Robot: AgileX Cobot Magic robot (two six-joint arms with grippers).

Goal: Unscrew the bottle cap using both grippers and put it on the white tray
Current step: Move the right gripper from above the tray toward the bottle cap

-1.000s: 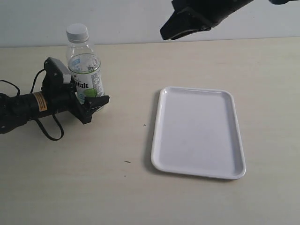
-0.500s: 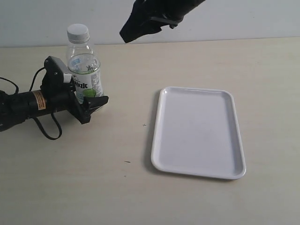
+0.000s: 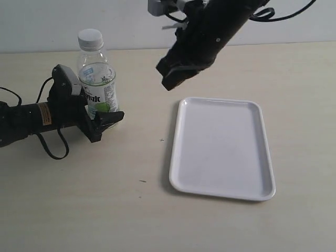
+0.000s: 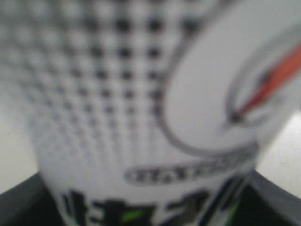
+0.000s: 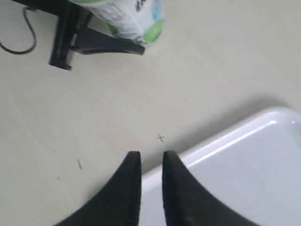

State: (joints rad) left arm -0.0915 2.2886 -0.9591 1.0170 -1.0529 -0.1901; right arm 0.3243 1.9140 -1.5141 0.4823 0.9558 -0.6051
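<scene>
– Clamping low on the bottle, is it, that left pincer (image 3: pixel 105 114)?
– Yes. Its jaws sit on either side of the bottle (image 3: pixel 97 84) and are closed on its lower half. Its own camera sees little but the blurred label (image 4: pixel 141 117). The bottle stands upright on the table (image 3: pixel 131 210), over at the left.
– And the right pincer (image 3: pixel 170 80)?
– It's in the air between the bottle and the tray (image 3: pixel 176 157). The tips are nearly together with only a thin slit between them, and nothing is in it. Its camera looks down on the left edge of the tray (image 5: pixel 244 165).
– Where's the cap (image 3: pixel 90 37)?
– On the neck, at the very top of the bottle, not yet off. It's well apart from the right pincer.
– How will it handle?
– I'd judge it's small, hard and light, and the side should give the jaws some bite. Take it across that side from above, with the jaws level. They would have to open wider than they stand now.
– And the bottle?
– Thin clear plastic, so it's likely to dent or twist in a weak hold. The low clamp has to resist the turning. Whether it's full I cannot tell.
– Any risk once the cap is loose?
– A cap that small could slip out or roll. The tray is glossy with only a low rim, so the cap is best set down flat, away from the edge.
</scene>
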